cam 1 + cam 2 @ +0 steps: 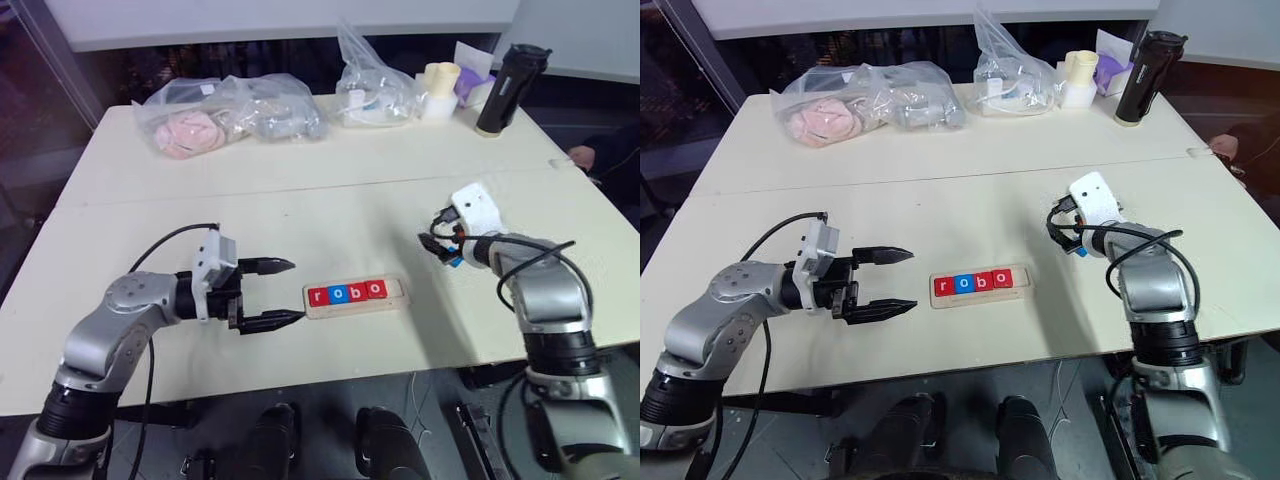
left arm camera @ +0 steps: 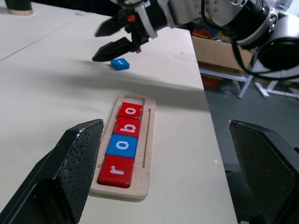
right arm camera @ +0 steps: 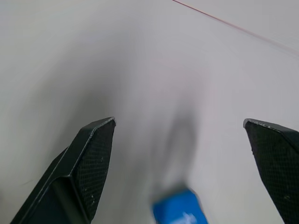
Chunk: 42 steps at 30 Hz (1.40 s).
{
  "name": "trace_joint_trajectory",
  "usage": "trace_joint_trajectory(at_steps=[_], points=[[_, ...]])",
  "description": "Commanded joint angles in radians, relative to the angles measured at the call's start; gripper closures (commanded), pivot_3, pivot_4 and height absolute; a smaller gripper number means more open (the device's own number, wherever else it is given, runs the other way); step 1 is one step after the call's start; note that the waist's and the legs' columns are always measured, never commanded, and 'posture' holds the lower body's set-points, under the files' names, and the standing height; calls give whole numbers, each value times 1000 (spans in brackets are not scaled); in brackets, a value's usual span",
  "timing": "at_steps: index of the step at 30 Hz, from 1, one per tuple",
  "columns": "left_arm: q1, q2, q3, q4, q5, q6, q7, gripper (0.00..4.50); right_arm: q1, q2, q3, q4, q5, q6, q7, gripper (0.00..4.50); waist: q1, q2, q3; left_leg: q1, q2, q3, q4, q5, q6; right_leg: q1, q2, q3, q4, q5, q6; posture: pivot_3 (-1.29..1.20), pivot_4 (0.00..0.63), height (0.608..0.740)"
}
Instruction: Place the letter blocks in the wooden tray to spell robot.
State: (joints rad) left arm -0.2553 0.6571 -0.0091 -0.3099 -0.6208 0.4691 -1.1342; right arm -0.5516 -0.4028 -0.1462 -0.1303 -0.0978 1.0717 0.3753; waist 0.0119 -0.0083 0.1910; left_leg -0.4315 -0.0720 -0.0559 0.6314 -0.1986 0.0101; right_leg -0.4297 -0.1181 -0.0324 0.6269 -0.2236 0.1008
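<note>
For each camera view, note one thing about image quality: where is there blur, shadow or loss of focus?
Right wrist view: the blue tile is smeared and soft, with a grey shadow streak on the table above it. Left wrist view: the wooden tray and its letters are crisp, while the right gripper casts a broad soft shadow. Eye views: evenly lit, sharp, and the plastic bags glint slightly.

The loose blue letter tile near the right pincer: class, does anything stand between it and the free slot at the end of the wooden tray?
Nothing visible does. The small blue square letter tile lies on bare tabletop below the open right pincer, and the long pale-wood tray has its end slot free beyond the tiles spelling r, o, b, o.
</note>
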Motion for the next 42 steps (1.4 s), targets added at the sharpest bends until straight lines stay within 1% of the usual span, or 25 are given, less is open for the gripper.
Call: trace_joint_trajectory(at_steps=[1, 4, 7, 10, 12, 17, 20, 25, 27, 29, 32, 33, 38, 40, 42], points=[[-27, -7, -5, 5, 1, -23, -13, 0, -36, 103, -69, -114, -48, 176, -172, 63, 0, 0, 0, 0, 0, 0, 0, 0, 0, 0, 0, 0, 0, 0, 0, 0, 150, 725], [-37, -10, -11, 16, 4, -27, -19, 0, -45, 211, -97, -155, -74, 271, -278, 63, -1, 1, 0, 0, 0, 0, 0, 1, 0, -1, 1, -1, 2, 0, 0, 0, 150, 725], [-40, -10, -13, 19, 4, -28, -23, 0, -47, 280, -113, -179, -96, 321, -358, 63, -2, 1, 0, 0, 0, 0, 0, 1, 0, -1, 1, -1, 2, 0, 0, 0, 150, 725], [-40, -9, -15, 19, 4, -30, -24, 0, -63, 348, -159, -188, -113, 354, -433, 63, -3, 1, 0, 0, -1, 0, 0, 1, 0, -1, 1, -1, 2, 0, 0, 0, 150, 725], [-40, -9, -15, 18, 4, -29, -23, 0, -86, 403, -211, -183, -111, 372, -471, 63, -5, 1, -1, 0, 0, 0, 0, 1, 0, -1, 1, -1, 2, 0, 0, 0, 150, 725], [-38, -8, -11, 13, 2, -24, -16, 0, -141, 492, -326, -152, -90, 368, -532, 63, -12, 1, -1, 2, 0, 0, -1, 1, 0, 0, 2, -1, 3, 0, 0, 0, 150, 725], [-30, -4, -7, 7, 2, -25, -13, 0, -199, 541, -426, -102, -69, 333, -584, 63, -20, 1, -1, 2, 0, 0, -1, 1, 0, 0, 2, -1, 3, 0, 0, 0, 150, 725], [-24, -3, -4, -2, 0, -21, -4, 0, -232, 565, -502, -63, -43, 310, -641, 63, -25, 1, -1, 4, 0, 0, -1, 1, 0, 1, 2, -1, 3, 0, 0, 0, 150, 725], [-19, -1, -2, -8, -2, -20, 0, 0, -225, 561, -498, -58, -31, 309, -647, 591, -25, 1, -1, 4, 0, 0, -2, 1, 0, 1, 2, -1, 3, 0, 0, 0, 150, 725], [-14, 0, 0, -14, -5, -19, 4, 0, -208, 546, -462, -56, -22, 313, -638, 1358, -28, 1, -1, 4, 0, 0, -2, 1, 0, 1, 2, -1, 3, 0, 0, 0, 150, 725], [-11, 1, 1, -17, -7, -17, 8, 0, -193, 539, -424, -55, -16, 329, -630, 3058, -30, 2, -1, 4, 0, 0, -2, 1, 0, 1, 2, -1, 3, 0, 0, 0, 150, 725], [-11, 1, 1, -16, -7, -18, 8, 0, -186, 532, -406, -52, -15, 329, -625, 3391, -31, 2, -1, 4, 0, 0, -2, 1, 0, 1, 2, -1, 3, 0, 0, 0, 150, 725], [-13, -4, -2, -14, -7, -18, 13, 0, -165, 503, -344, -57, -2, 347, -590, 3371, -33, 2, -1, 5, 1, 0, -3, 1, 0, 1, 3, -1, 3, 0, 0, 0, 150, 725], [-12, -5, -3, -14, -6, -20, 15, 0, -139, 454, -265, -82, 28, 381, -521, 3371, -33, 2, -1, 5, 1, 0, -3, 1, 0, 1, 3, -1, 3, 0, 0, 0, 150, 725], [-13, -7, -6, -13, -5, -21, 16, 0, -91, 385, -174, -152, 100, 456, -418, 3371, -32, 2, -1, 5, 1, 0, -3, 1, 0, 1, 3, -1, 3, 0, 0, 0, 150, 725]])
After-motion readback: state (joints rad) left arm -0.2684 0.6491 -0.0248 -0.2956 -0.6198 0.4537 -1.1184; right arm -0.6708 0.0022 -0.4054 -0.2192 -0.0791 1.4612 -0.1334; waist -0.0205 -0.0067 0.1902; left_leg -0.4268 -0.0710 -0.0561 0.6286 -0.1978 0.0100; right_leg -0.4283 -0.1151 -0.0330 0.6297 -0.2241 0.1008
